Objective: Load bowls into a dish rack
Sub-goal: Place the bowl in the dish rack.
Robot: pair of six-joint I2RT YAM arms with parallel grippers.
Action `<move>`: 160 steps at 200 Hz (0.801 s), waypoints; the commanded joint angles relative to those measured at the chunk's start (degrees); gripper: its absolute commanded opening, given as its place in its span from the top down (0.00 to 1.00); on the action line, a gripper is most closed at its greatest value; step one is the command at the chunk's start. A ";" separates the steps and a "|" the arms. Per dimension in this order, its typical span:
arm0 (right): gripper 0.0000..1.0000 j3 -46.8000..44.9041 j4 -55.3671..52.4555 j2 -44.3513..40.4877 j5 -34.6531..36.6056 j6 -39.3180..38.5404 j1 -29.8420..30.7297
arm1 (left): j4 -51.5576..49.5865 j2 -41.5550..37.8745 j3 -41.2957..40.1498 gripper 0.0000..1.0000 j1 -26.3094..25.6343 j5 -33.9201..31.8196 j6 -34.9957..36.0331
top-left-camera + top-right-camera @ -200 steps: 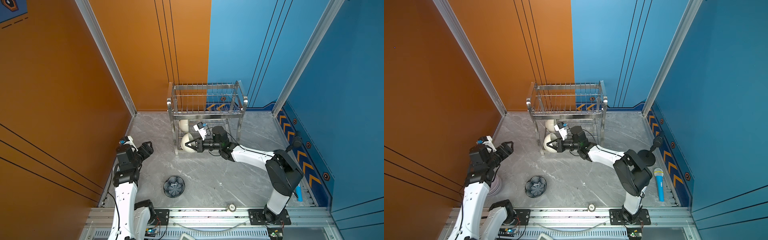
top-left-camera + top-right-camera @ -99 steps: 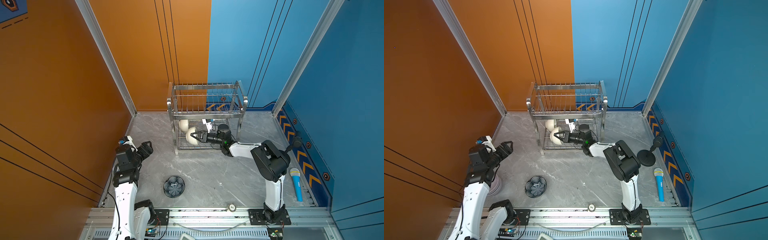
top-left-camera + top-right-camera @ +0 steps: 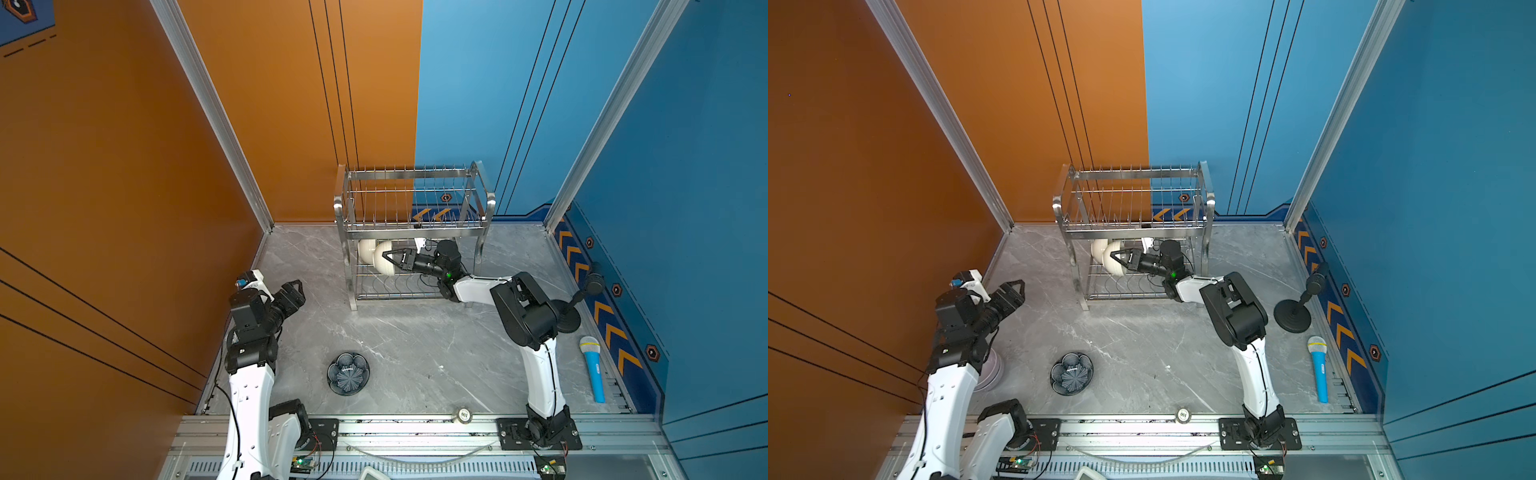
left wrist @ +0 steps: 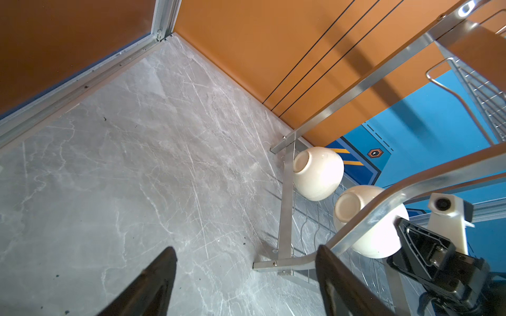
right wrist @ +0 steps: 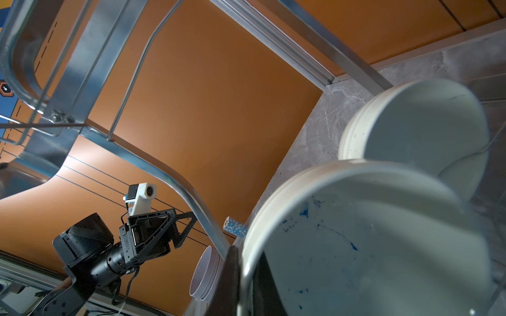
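the right arm stretches low and nearly level from its base across the table, its wrist pushed into the lower tier of the dish rack (image 3: pixel 409 174). the right gripper (image 3: pixel 389 261) is pinched narrow on the rim of a cream bowl (image 3: pixel 380 269), holding it on edge among the wire prongs with its open side toward the wrist and its foot toward the orange wall. a second cream bowl (image 3: pixel 364 250) stands on edge just behind it in the same tier; whether the two touch i cannot tell. the left arm rises beside the orange wall with its forearm bent forward. the left gripper (image 3: pixel 300 290) hangs above the table with jaws wide and nothing between them, well apart from the rack. the dark flower-rimmed bowl (image 3: pixel 348 372) sits upright on the table between the two arm bases, near the front rail. in a top view stacked lilac bowls (image 3: pixel 992 368) show partly behind the left arm. the table (image 3: pixel 415 345) is grey veined marble, walled orange on the left and blue on the right. a blue microphone (image 3: pixel 594 370) lies by the blue wall, and a black stand (image 3: pixel 1292 316) is near it.
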 commanded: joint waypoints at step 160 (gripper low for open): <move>0.97 12.65 10.67 8.72 -3.48 9.82 -3.98 | 9.45 -5.38 -4.82 0.19 0.46 2.83 -0.06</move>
